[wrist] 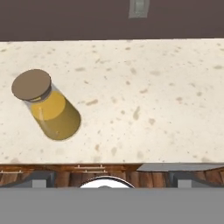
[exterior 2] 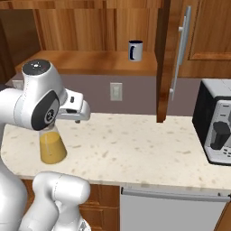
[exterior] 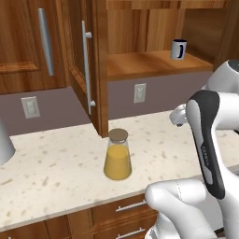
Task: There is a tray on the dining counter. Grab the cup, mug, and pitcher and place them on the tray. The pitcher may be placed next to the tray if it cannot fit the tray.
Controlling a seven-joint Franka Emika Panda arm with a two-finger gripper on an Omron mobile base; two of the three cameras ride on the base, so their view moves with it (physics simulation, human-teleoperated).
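The pitcher [exterior: 117,156], a clear cone of glass holding orange liquid under a round brown lid, stands on the speckled wall counter [exterior: 56,172] near its front edge. In the right base view the arm covers the top of the pitcher [exterior 2: 52,149]. The white mug [exterior: 178,49] sits on a wooden shelf inside the open cabinet, also seen as the mug [exterior 2: 135,50]. My gripper [wrist: 112,178] hovers above the counter, to the right of the pitcher [wrist: 48,107]. It is open, its fingertips [wrist: 41,178] wide apart and holding nothing. The tray, cup and dining counter are out of view.
An open cabinet door [exterior: 86,70] with a long metal handle juts out over the counter just behind the pitcher. A coffee machine stands at the counter's right end. A pale rounded object [exterior: 3,142] sits at the far left. Drawers [exterior: 126,212] lie below.
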